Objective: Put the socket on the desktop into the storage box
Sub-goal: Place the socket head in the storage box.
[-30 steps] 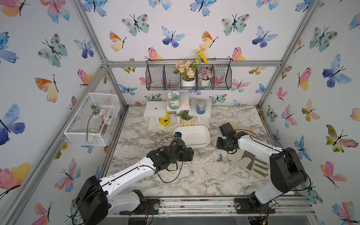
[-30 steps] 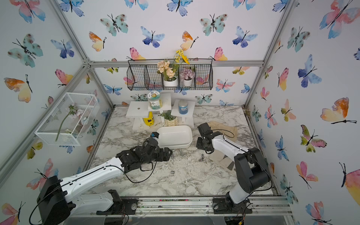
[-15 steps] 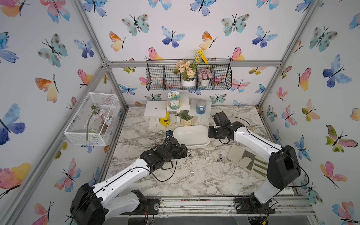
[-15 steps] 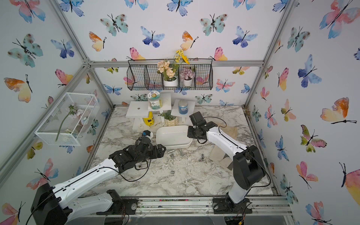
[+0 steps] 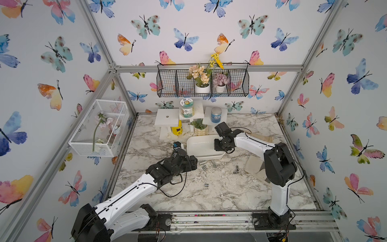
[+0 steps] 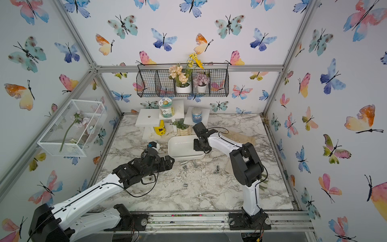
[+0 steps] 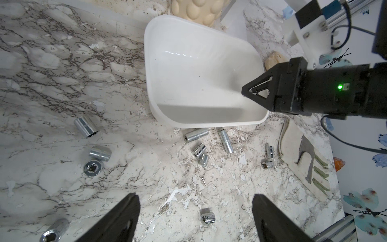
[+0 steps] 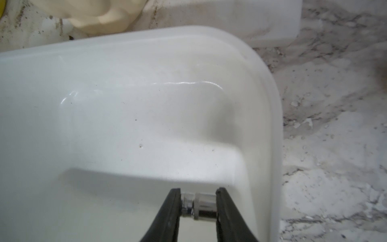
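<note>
At the right gripper (image 8: 198,199): clenched on a short chrome socket (image 8: 206,206), pinched end to end between the two fingers. Hangs over the storage box (image 8: 125,39), just inside its end wall, with bare white floor straight below the held piece. Nothing else lying in the box as far as visible.

A second back, out near the beige cloth (image 7: 303,161) on the counter (image 7: 52,83). Half a second back, passing the box's far corner. Now in over the opening. So the carry is finished and the drop not yet made. Probably needs only a release here. Judged safe, being inside the rim line, though close to the wall.

At the left gripper (image 7: 194,196): released, spread wide, nothing between the fingers. Has eased back a little from the box over the same second, uncovering the counter ahead of it.

Beyond that gripper, between it and the box: loose sockets (image 7: 200,149), several just outside the near wall, more off to either side, one (image 7: 208,218) almost under the fingers.

Means one socket about to go in and the rest still to fetch.
</note>
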`<state>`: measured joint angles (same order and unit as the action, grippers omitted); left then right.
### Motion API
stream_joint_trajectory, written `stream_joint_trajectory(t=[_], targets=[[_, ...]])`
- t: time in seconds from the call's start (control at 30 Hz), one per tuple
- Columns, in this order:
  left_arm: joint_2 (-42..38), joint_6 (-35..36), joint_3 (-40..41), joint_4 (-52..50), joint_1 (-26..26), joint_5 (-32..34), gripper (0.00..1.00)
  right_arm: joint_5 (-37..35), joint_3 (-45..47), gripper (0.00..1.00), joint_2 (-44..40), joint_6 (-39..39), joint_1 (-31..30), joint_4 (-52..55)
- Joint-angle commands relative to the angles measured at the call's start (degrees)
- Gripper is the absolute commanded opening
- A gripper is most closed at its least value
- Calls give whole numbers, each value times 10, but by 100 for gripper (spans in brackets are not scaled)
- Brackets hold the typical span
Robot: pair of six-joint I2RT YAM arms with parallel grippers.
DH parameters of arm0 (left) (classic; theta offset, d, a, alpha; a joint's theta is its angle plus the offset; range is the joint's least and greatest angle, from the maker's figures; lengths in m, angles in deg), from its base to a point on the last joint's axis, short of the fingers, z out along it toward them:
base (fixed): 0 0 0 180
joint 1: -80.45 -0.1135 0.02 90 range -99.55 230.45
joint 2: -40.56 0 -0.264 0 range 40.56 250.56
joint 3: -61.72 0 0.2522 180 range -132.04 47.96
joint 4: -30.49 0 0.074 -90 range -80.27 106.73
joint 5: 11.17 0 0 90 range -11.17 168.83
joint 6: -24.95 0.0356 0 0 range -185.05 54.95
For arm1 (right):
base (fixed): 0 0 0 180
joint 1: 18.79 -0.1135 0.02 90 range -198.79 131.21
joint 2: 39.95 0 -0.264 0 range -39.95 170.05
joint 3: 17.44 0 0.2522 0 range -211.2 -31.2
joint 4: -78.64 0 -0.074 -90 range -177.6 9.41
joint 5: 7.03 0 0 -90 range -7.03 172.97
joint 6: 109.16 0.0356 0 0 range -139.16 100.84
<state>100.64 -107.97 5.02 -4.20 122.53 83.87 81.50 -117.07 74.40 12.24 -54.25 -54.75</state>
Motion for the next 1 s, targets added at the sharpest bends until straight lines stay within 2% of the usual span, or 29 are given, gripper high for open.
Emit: stream_joint_trajectory(t=[0.0, 0.43, 0.7, 0.97], targets=[[-7, -2, 4, -3, -2, 0, 89, -6, -28, 31, 17, -10, -2, 22], [-4, -2, -4, -12, -2, -6, 89, -9, -60, 33, 68, -18, -3, 27], [-19, -7, 11, -4, -2, -1, 89, -16, -90, 38, 84, -14, -14, 47], [19, 19, -23, -3, -5, -4, 89, -19, -77, 43, 40, -4, -23, 42]])
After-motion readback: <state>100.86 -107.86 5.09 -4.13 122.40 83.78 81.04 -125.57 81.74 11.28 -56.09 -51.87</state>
